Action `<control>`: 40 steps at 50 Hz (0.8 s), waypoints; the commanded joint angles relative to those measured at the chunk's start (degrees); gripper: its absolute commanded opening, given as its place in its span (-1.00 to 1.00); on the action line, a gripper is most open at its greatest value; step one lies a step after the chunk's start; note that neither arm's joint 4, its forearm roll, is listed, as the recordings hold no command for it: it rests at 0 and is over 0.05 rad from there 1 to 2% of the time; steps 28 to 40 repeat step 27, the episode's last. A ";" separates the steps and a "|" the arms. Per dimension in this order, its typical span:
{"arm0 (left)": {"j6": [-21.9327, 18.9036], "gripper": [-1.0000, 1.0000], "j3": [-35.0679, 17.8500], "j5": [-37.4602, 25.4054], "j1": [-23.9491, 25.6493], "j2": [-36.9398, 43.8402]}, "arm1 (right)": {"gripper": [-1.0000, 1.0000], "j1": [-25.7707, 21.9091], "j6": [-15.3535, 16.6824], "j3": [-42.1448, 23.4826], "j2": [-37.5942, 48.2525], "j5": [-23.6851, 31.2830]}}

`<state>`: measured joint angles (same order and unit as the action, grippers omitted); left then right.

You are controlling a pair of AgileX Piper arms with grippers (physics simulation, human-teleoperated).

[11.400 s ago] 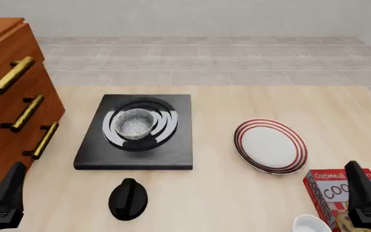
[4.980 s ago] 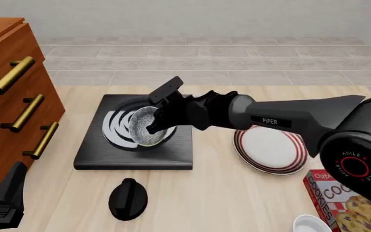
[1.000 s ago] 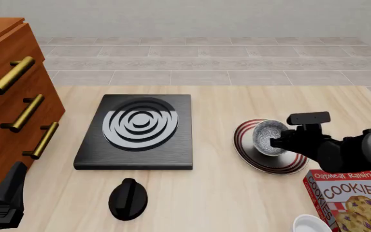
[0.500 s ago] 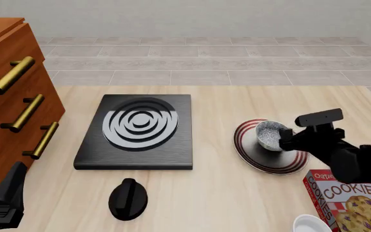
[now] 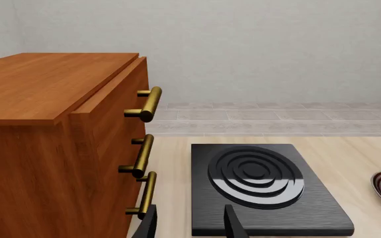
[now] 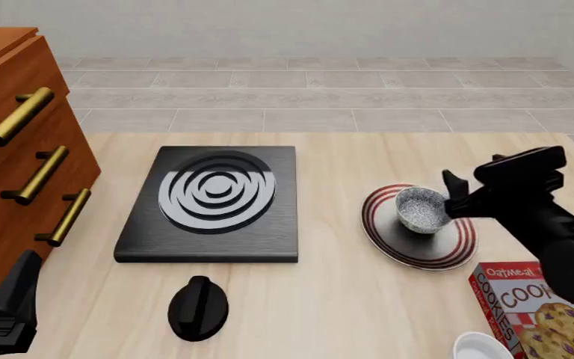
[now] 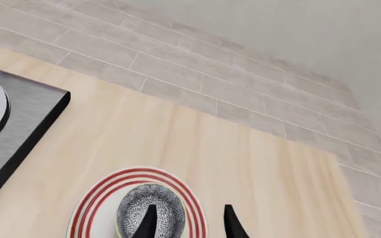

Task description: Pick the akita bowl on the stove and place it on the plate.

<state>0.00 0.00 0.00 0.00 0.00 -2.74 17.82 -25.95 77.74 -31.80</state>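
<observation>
Only in front view, nearest: white bowl at the bottom edge, cookie box beside it, black knob in front of the stove. Left gripper low in the near left corner, by the wooden drawer cabinet; in its wrist view fingers spread apart, holding nothing. Right gripper just beside the akita bowl, fingers spread, not pinching it; contact with the rim impossible to tell. Akita bowl upright on the plate. Stove burner bare. Open surface between stove and plate. Seen in all three views: surface's far edge, then tiled floor.
</observation>
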 commanded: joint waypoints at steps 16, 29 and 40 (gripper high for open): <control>0.00 1.00 0.00 0.00 0.00 0.00 | 1.00 -1.64 2.08 7.56 -10.18 -5.14; 0.00 1.00 0.00 0.00 0.00 0.00 | 1.00 -2.13 5.26 16.06 -20.95 -12.91; 0.00 1.00 0.00 0.00 0.00 0.00 | 1.00 -2.13 5.26 16.06 -20.95 -12.91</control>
